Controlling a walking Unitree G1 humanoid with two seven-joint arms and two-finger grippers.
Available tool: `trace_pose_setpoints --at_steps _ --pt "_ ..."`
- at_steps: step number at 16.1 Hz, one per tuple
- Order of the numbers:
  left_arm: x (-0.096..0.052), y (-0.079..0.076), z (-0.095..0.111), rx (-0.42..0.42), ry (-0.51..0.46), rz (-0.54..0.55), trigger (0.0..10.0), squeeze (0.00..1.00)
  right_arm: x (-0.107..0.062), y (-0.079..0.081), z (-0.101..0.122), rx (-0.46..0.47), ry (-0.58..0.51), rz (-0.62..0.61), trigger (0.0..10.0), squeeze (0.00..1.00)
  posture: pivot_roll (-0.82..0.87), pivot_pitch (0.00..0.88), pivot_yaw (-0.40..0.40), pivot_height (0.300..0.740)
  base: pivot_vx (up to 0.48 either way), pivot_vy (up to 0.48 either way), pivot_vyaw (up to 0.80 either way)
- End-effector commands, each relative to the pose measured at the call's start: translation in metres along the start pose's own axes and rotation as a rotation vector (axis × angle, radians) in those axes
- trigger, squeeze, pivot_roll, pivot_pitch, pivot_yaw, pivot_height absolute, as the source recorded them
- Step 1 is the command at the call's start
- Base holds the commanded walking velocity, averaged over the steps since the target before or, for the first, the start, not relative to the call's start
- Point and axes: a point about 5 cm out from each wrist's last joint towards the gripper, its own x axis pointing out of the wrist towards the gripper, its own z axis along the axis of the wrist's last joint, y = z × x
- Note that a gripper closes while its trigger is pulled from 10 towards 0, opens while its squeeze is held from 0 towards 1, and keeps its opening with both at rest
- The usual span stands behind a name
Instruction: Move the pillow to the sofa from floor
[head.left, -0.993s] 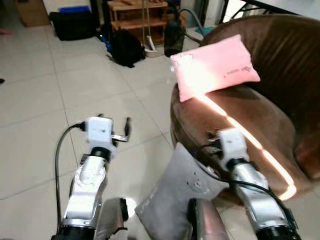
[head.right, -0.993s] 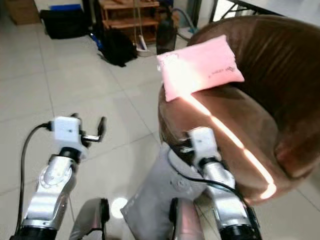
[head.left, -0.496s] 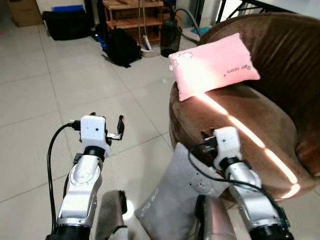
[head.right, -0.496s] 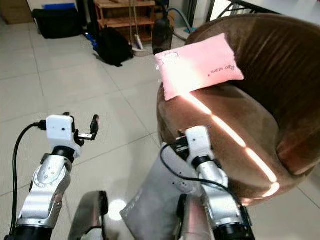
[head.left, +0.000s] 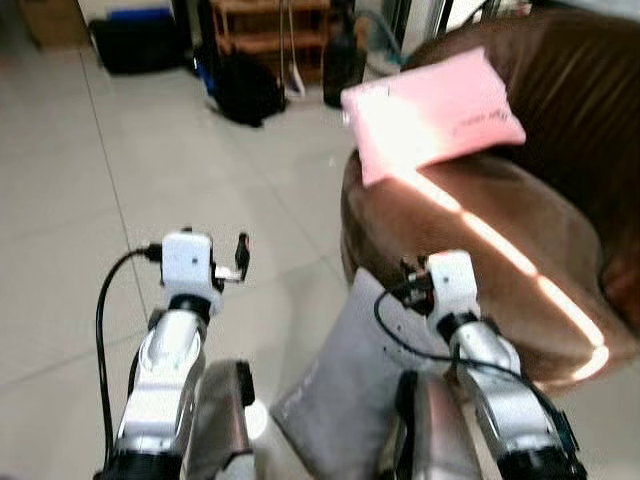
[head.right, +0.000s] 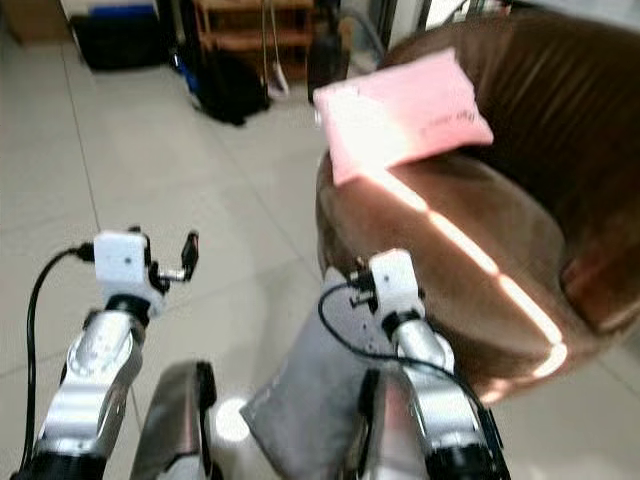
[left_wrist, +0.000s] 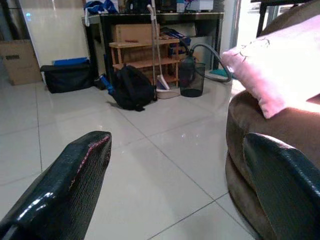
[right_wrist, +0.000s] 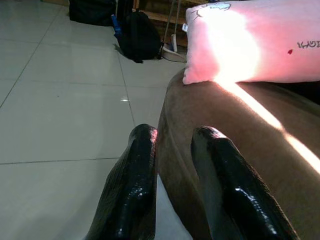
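Left eye view has a grey pillow (head.left: 350, 385) on the tiled floor (head.left: 110, 190), leaning against the front of the brown sofa (head.left: 480, 250), below the right gripper (right_wrist: 175, 150) and off to the right of the left gripper (left_wrist: 175, 165). Right wrist view shows the right gripper's two black fingers (right_wrist: 131, 185) nearly pressed together with nothing between them, their tips just before the sofa's edge, and a pink pillow (right_wrist: 255, 42) lying on the seat beyond them. Left gripper's jaws are spread wide and empty over bare floor, with a black backpack (left_wrist: 131, 87) and a wooden shelf (left_wrist: 145, 57) far ahead of them.
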Motion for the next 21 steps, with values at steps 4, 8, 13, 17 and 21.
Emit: trace_pose_setpoints --at_steps 4,8,13,17,21 --pt "-0.0014 -0.0025 -0.0033 0.007 0.017 -0.009 10.0 0.00 -0.0004 -0.0013 -0.0003 0.001 0.002 0.004 10.0 0.00 -0.01 0.012 -0.030 0.464 0.000 0.000 0.00" --pt "-0.0024 -0.0033 -0.0035 0.004 0.017 -0.008 10.0 0.00 -0.0003 -0.0008 0.0002 -0.006 0.002 0.013 10.0 0.00 -0.01 0.014 -0.034 0.464 0.000 0.000 0.00" --pt "-0.0044 -0.0019 -0.0059 0.008 0.032 0.003 10.0 0.00 -0.0009 0.0013 -0.0015 -0.008 0.020 0.023 10.0 0.00 -0.01 0.031 -0.037 0.459 0.000 0.000 0.00" --pt "-0.0049 -0.0020 -0.0059 0.007 0.033 0.006 10.0 0.00 -0.0012 0.0011 -0.0015 -0.008 0.021 0.024 10.0 0.00 -0.01 0.038 -0.037 0.414 0.000 0.000 0.00" --pt "-0.0051 -0.0022 -0.0058 0.006 0.034 0.006 10.0 0.00 -0.0016 0.0011 -0.0013 -0.009 0.021 0.024 10.0 0.00 -0.01 0.041 -0.038 0.369 0.000 0.000 0.00"
